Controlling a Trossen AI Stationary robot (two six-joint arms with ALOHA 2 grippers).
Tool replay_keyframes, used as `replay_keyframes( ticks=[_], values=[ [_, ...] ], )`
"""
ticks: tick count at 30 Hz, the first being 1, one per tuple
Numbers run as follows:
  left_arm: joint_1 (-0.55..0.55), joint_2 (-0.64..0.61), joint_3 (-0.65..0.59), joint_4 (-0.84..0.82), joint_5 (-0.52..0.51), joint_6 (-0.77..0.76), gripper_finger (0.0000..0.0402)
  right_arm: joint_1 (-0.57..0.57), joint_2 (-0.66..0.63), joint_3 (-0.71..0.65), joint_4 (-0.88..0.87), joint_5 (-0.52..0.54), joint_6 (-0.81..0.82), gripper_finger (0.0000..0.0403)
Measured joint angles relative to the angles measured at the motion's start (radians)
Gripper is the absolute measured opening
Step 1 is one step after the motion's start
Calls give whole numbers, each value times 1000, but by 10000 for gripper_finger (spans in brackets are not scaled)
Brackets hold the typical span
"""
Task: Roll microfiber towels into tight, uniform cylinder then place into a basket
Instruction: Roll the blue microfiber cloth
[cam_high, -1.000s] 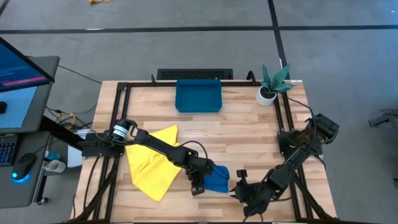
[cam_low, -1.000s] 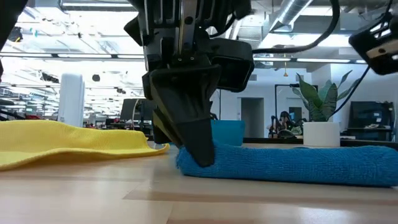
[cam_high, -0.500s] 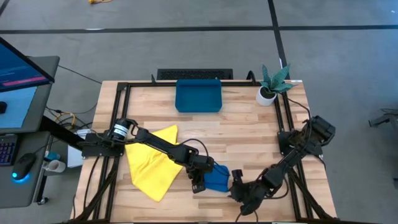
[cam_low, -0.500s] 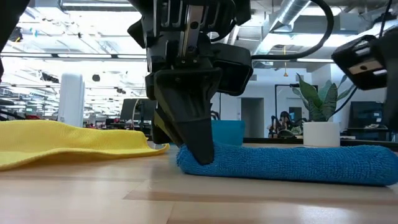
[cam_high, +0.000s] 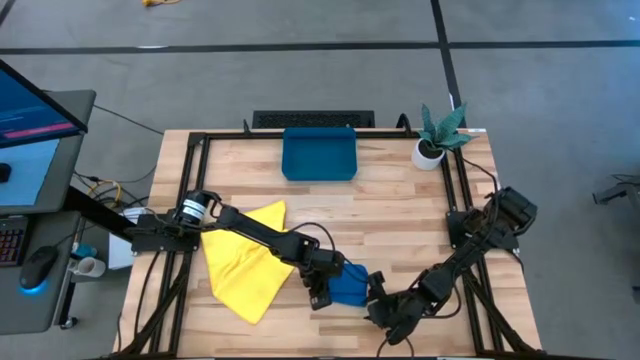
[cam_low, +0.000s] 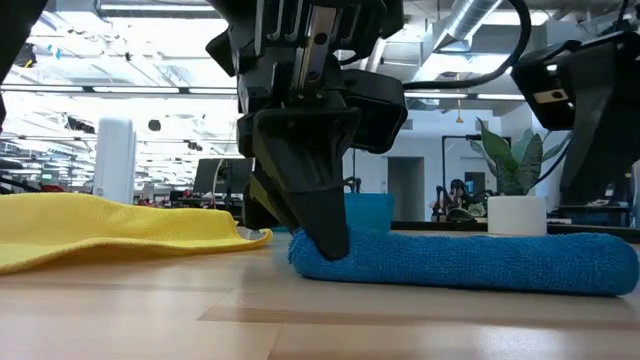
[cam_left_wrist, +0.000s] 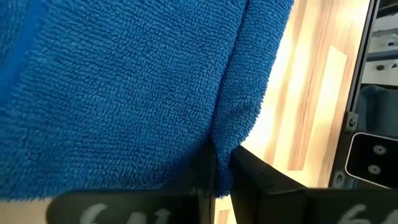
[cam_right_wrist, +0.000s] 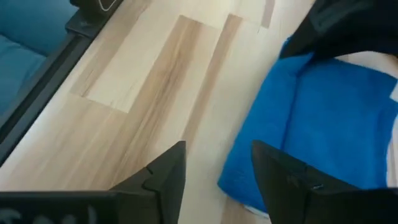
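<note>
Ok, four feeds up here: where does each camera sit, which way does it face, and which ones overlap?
High view: above the table, looking straight down; both arms, left pincer on the blue towel, right pincer beside it, yellow towel, basket.
Low view: at tabletop height, looking level across; left pincer pressing the blue towel.
Left wrist view: on the left arm, close on the blue towel pinched between its fingers.
Right wrist view: on the right arm, over open fingers toward the blue towel.
All four share the blue towel.
</note>
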Motion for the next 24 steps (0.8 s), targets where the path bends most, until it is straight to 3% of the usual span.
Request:
replay_keyframes(
  ticks=[13, 24],
  values=[
    [-1, 0, 1, -1, 1, 5, 16, -32, 86, 0, 5, 11, 3, 179],
    [-1, -1, 2, -7, 1, 6, 16, -67, 108, 6, -62, 25, 174, 137]
  ],
)
